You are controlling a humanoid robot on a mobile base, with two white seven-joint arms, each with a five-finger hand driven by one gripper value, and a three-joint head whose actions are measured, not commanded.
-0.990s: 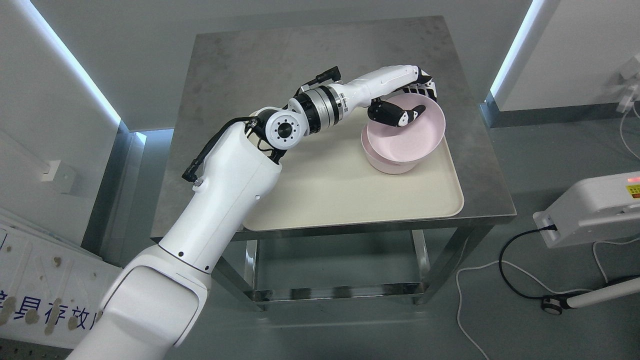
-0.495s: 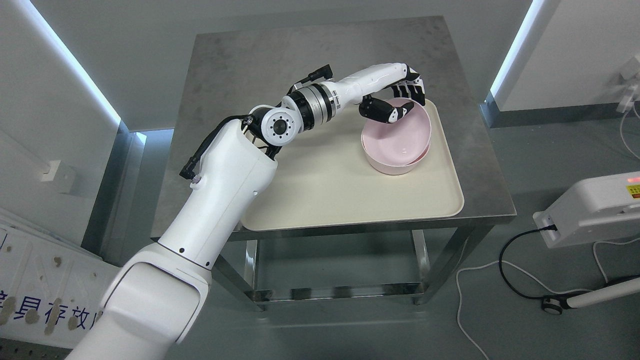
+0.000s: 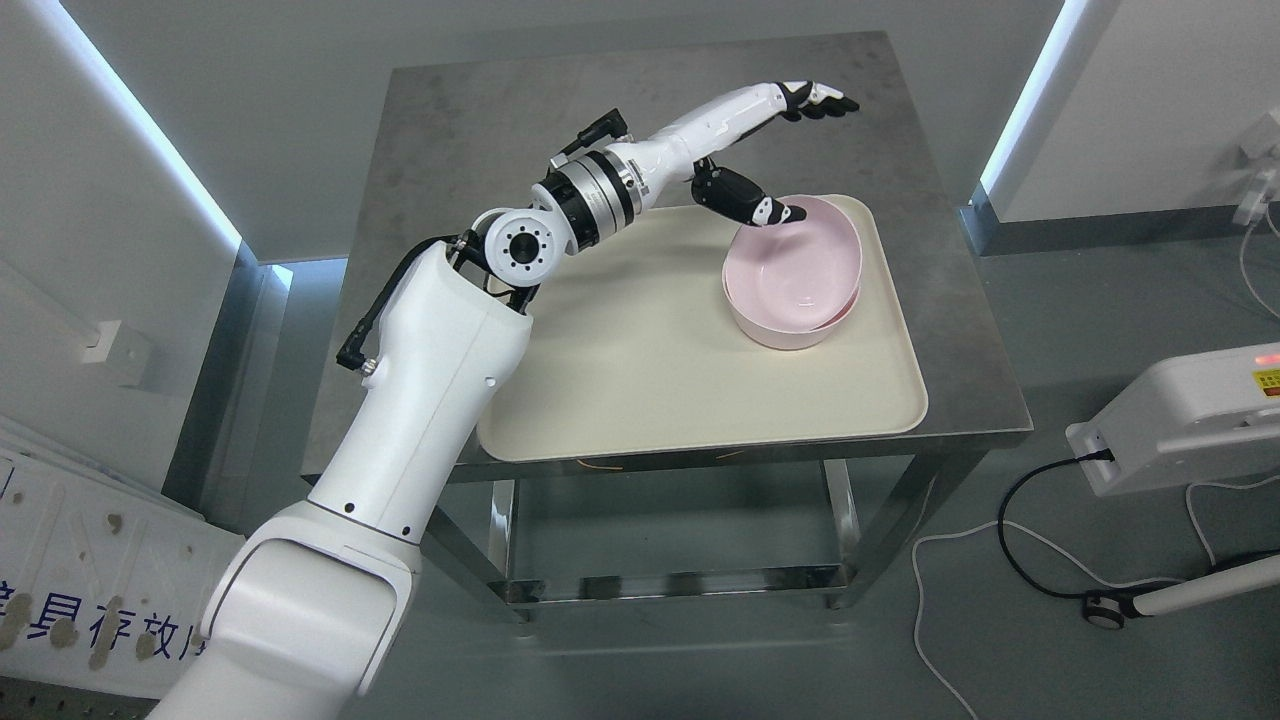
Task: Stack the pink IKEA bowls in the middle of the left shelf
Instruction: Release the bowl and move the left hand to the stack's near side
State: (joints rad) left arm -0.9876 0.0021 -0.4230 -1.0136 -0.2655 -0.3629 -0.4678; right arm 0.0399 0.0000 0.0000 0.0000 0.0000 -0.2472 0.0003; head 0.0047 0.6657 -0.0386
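Note:
Two pink bowls sit nested one inside the other at the back right of a cream tray on a steel table. The upper bowl rests slightly off-centre in the lower one. My left hand hovers above and behind the stack with its fingers stretched out flat and its thumb pointing down at the bowl's back rim. It is open and holds nothing. My left arm reaches in from the lower left across the tray.
The table's right and front edges lie close to the tray. A white device with a black cable sits on the floor at right. A white panel with printed characters leans at lower left.
My left hand let go of the upper bowl, which settled into the lower one. The hand then opened and rose up and back from the stack.

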